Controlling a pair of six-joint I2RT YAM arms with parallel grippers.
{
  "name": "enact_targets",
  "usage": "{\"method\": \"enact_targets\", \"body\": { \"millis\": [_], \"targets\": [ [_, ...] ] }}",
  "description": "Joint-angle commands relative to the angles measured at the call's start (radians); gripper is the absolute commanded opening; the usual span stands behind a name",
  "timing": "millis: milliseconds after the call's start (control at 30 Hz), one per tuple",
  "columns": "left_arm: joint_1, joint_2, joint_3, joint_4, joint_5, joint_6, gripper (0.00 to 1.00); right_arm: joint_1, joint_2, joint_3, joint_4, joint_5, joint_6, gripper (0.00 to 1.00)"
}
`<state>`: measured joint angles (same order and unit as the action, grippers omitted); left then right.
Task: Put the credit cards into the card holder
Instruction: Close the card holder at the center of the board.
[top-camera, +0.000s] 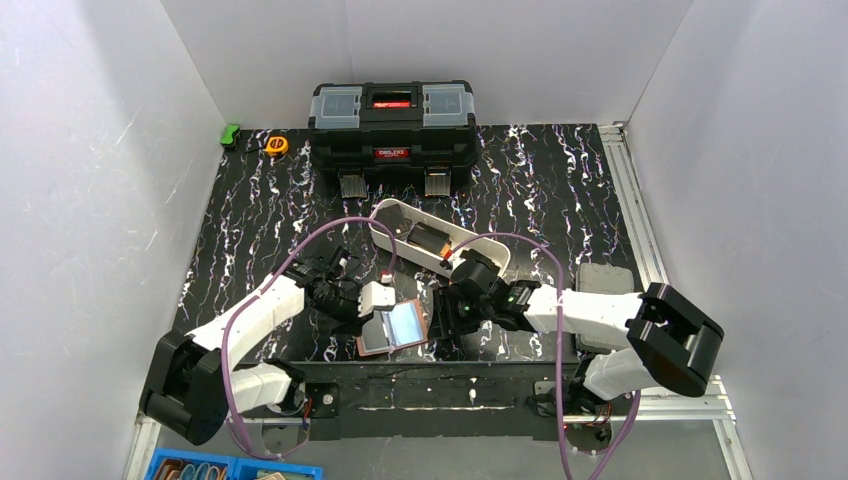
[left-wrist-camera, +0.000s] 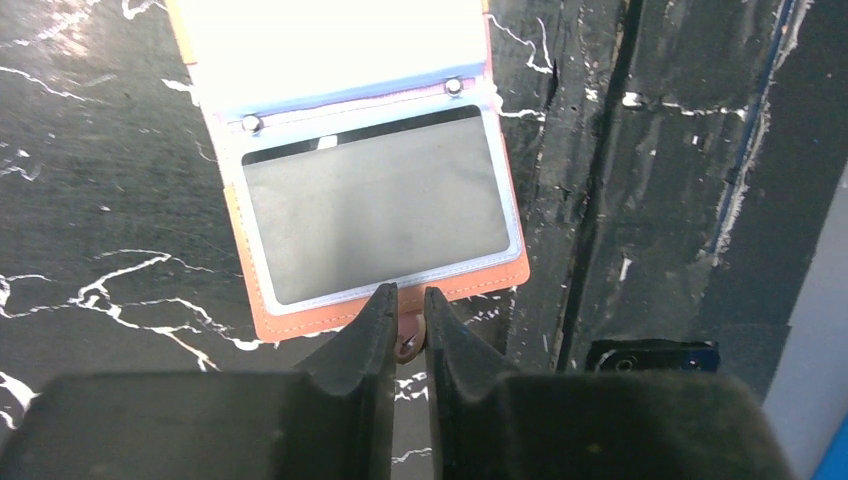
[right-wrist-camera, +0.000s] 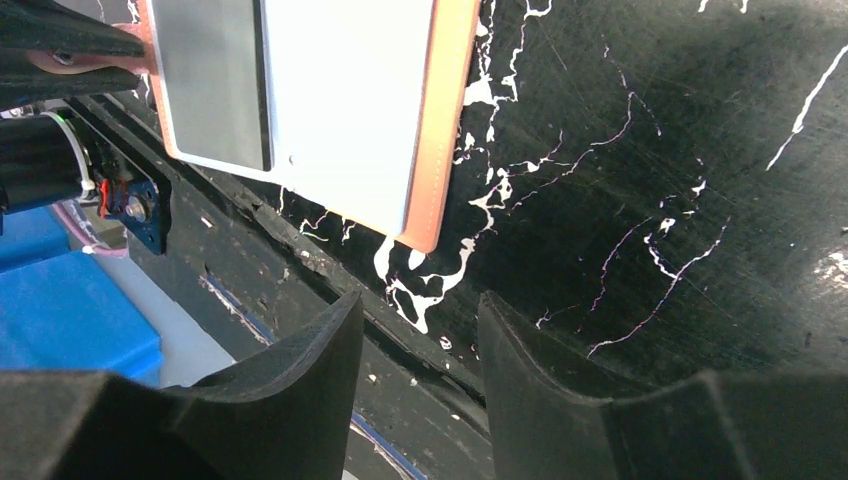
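Left gripper (left-wrist-camera: 407, 293) nipped nearly closed on snap tab (left-wrist-camera: 407, 345), seemingly pinning open card holder (left-wrist-camera: 300, 325) flat for loading; right gripper (right-wrist-camera: 420, 305) half-spread, empty, poised nearby

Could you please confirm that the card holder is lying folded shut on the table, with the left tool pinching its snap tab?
Not quite: the card holder is lying open, its inner pockets facing up, as the left wrist view shows. The rest holds: the left tool is pinching its snap tab.
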<state>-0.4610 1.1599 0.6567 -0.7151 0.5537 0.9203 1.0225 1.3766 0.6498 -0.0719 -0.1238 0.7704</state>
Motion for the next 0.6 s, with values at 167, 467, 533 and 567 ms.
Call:
{"method": "enact_targets", "body": {
  "millis": [167, 467, 533, 567],
  "targets": [
    [0.001, -0.018, 0.145, -0.128, 0.074, -0.03, 0.0, 0.004, 0.005, -0.01, 0.076, 0.012, 0.008, 0.58],
    [-0.109, 0.068, 0.25, -0.139, 0.101, -0.159, 0.0, 0.002, 0.041, 0.001, 0.166, 0.023, -0.007, 0.61],
    [-0.155, 0.109, 0.254, -0.101, 0.082, -0.193, 0.0, 0.001, 0.042, -0.019, 0.194, 0.024, -0.007, 0.61],
    [-0.173, 0.141, 0.262, -0.072, 0.078, -0.215, 0.0, 0.002, 0.038, -0.038, 0.211, 0.027, -0.009, 0.61]
  ]
}}
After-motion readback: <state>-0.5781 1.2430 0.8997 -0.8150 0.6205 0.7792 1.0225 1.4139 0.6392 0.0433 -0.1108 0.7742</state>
